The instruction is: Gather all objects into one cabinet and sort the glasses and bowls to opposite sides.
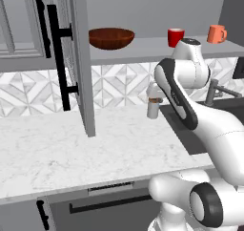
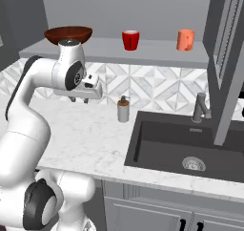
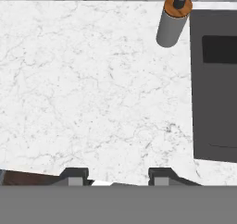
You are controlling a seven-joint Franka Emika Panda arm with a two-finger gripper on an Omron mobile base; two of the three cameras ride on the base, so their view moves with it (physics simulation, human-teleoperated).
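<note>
- Your task's things sit on the pale grey shelf of the grey wall cabinet, above the counter: the dark brown bowl at one end, a red cup near the middle, the orange mug toward the sink side.
- In the right base view they run bowl, cup, mug from left to right, well apart from one another, all upright.
- You can count one red cup here; I cannot tell where the second is.
- The gripper hangs below the shelf and looks straight down at the white marble counter. Its finger tips stand apart with bare counter between them, pinching nothing.
- The relation your next move turns on: everything lies above the gripper, not beneath it. The bowl is nearest, up beside the arm's top joint in the right base view; cup and mug lie further toward the sink.
- My judgement: you must lift and tilt the hand toward the shelf before any grasp. The bowl is round, so no long axis to line up; take it by the rim.
- The soap dispenser stands on the counter at the sink's edge, ahead of the gripper; leave it.
- The open cabinet door with its black bar handle hangs beside the bowl's end of the shelf; mind it on a swing that way.
</note>
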